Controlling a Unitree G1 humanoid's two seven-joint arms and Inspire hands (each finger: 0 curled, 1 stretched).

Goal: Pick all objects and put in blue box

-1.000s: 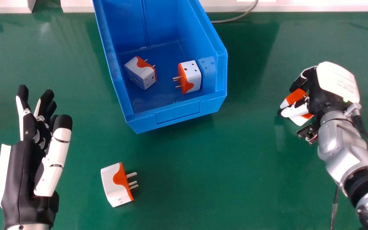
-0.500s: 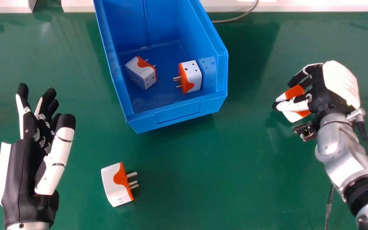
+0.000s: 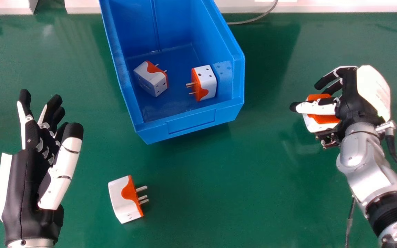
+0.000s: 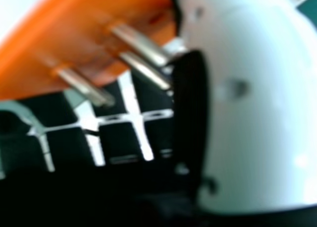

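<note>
One plug (image 3: 317, 124) is gripped in the right hand (image 3: 352, 94), well right of the box (image 3: 191, 121). Prongs (image 4: 141, 42) lie near the thumb (image 4: 257, 133); may snag at release. Fingers appear unevenly spread: slippage possible in transit. Left hand (image 3: 24, 193): open, head view's left.

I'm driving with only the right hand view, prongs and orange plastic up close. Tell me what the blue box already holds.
Observer: Two pieces: a left adapter and a right adapter lie inside the blue box.
Operator: Report what's left on the table.
Observer: One loose adapter, nearer the robot than the box.
Operator: Now place my right hand.
Observer: Your right hand, with the held adapter, is right of the box.
</note>
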